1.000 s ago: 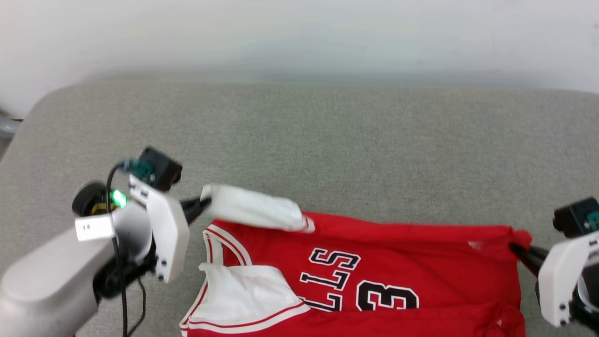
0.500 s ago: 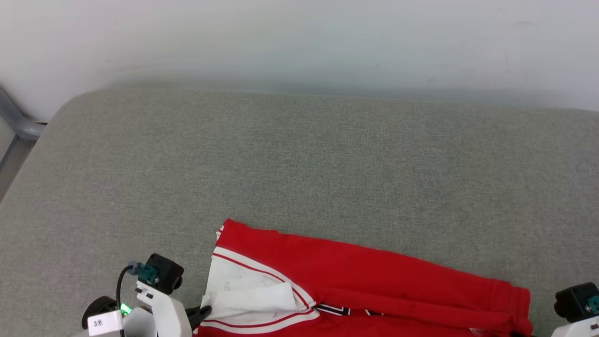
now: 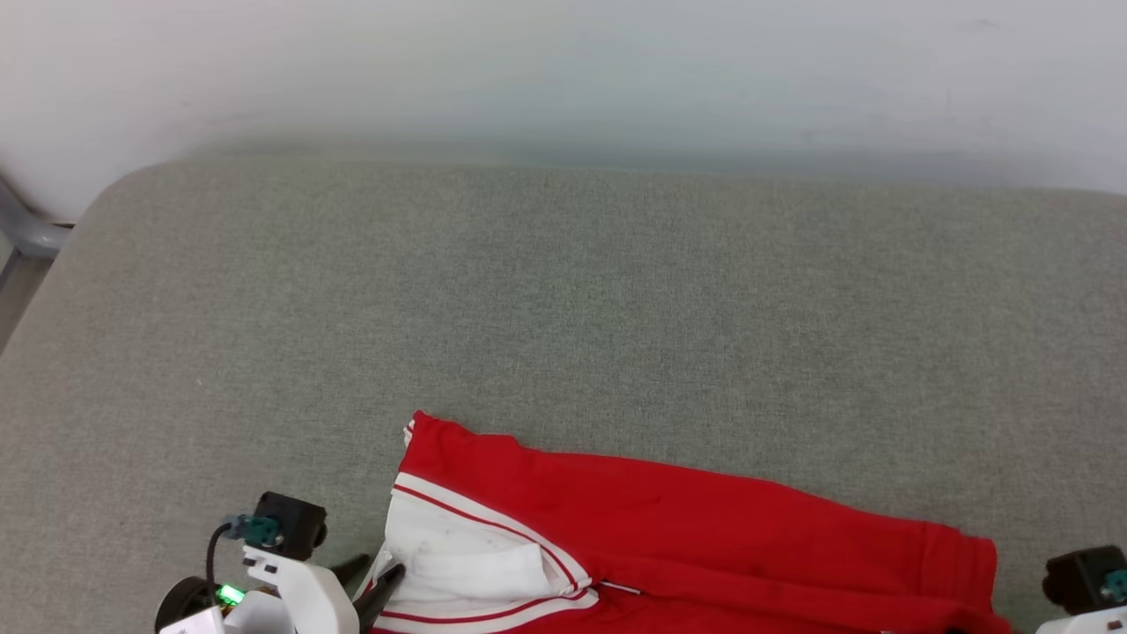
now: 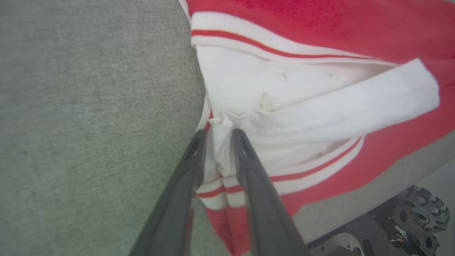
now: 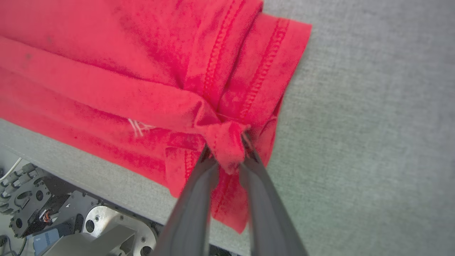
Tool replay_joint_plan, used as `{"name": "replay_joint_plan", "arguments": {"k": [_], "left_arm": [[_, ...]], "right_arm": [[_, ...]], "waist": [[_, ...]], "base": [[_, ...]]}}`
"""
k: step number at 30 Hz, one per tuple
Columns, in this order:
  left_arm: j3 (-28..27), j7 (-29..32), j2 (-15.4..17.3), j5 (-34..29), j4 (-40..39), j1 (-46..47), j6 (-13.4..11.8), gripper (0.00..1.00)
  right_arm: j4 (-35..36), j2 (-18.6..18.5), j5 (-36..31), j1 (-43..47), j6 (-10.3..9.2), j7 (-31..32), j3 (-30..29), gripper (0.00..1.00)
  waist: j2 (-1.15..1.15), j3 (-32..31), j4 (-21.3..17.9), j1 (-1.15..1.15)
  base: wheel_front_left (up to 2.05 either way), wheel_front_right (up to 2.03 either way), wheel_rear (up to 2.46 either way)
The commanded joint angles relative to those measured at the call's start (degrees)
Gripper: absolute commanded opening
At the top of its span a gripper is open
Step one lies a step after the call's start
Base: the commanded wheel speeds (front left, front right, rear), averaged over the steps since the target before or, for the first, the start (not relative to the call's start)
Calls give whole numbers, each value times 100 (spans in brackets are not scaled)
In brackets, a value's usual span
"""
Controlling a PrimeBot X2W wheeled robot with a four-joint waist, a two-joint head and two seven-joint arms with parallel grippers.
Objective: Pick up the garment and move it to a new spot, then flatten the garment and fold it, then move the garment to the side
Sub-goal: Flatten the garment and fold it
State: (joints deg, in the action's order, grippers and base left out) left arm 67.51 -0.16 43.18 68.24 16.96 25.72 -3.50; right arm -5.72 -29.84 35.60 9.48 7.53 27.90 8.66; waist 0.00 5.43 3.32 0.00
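**Inspector:** Head view, arm poses?

**Observer:** The left gripper [image 3: 384, 563] lies low at the near left, its fingers pointing right toward the garment [image 3: 704, 528]. The garment lies along the near edge of the grey padded surface [image 3: 563, 308], plain red uppermost, with the white sleeve [image 3: 467, 563] at its left end. The right arm's black camera block [image 3: 1081, 577] sits at the near right, just beside the red hem.

**Inspector:** Left wrist view?

**Observer:** The jaws stand slightly parted. The fingertips [image 4: 237, 137] flank a bunched fold of the white sleeve and touch it. Striped trim lies beneath them.

**Inspector:** Right wrist view?

**Observer:** The right gripper [image 5: 226, 149] is opening slightly around a gathered knot of red hem at the garment's right end, near the surface's edge.

**Inspector:** Any writing?

**Observer:** One small white stitched mark [image 5: 137, 126] on the red cloth, illegible.
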Motion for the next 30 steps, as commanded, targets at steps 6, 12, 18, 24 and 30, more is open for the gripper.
{"name": "replay_joint_plan", "arguments": {"k": [6,12,18,24,30], "left_arm": [[-286,-887,-35,-201,-39,-236,-461,100],[-717,-1426,-125,-421,-179,-332,-994,100],[-1585,-1508,-291,-1001,-466,-513,-1400,100],[-3193,-1501,-792,-2356,-1018,-1318,-1697,100],[-4501,-1502,-1587,-3787,-1492,-2158,-1601,100]], "right_arm": [[734,-72,158,222,-7,-136,-440,100],[1264,-142,300,408,-7,212,-1001,100],[1182,-152,610,462,-7,826,-1386,100],[693,-170,1001,238,-7,1703,-1553,100],[160,14,1131,-150,-7,1963,-1280,100]], "waist": [[0,-339,35,0],[0,-432,102,0],[0,-404,203,0],[0,-265,352,0],[0,-63,553,0]], "base": [[0,0,0],[0,0,0],[0,0,0],[0,0,0],[0,0,0]]}}
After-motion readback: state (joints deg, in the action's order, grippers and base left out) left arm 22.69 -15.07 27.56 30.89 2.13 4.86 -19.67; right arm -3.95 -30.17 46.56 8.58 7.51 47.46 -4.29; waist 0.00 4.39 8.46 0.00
